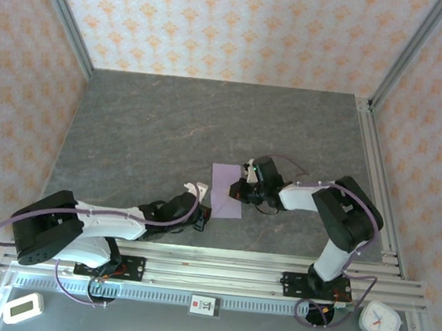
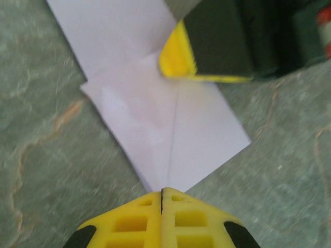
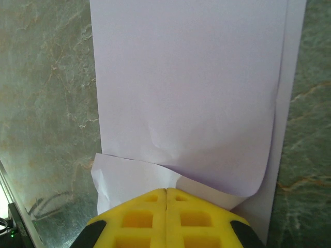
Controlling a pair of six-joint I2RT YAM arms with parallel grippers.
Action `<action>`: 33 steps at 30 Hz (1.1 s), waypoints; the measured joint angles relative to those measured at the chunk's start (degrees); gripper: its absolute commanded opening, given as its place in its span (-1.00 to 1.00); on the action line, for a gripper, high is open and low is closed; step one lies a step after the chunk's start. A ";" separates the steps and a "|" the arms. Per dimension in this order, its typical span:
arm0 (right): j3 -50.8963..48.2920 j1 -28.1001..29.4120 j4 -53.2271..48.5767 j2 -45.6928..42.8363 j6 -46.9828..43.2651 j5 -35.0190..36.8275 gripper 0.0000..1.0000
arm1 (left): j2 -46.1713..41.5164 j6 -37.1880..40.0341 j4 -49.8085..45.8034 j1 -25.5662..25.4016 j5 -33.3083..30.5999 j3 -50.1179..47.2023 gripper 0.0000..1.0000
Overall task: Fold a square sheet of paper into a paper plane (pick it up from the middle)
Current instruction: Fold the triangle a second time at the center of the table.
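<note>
Thin pale lilac square sheet of paper (image 1: 226, 188), partly folded, on grey marbled table (image 1: 162, 128)
Overhead: it lies between left gripper (image 1: 206, 212) and right gripper (image 1: 240, 190). Left wrist: jaws pressed together, empty, at its corner. Right wrist: jaws together, empty, at its curled fold.

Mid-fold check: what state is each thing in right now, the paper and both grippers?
Pale lilac square sheet of paper: flat on the grey stone-look table, partly folded, one flap curled over, not yet a plane.
Left gripper: shut, tips at the sheet's pointed corner.
Right gripper: shut, tips against the curled fold.
</note>
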 measured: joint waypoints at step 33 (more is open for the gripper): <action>-13.20 -2.97 5.03 -16.04 9.55 4.57 -0.99 | 11.28 2.12 3.58 11.30 11.10 10.01 -0.73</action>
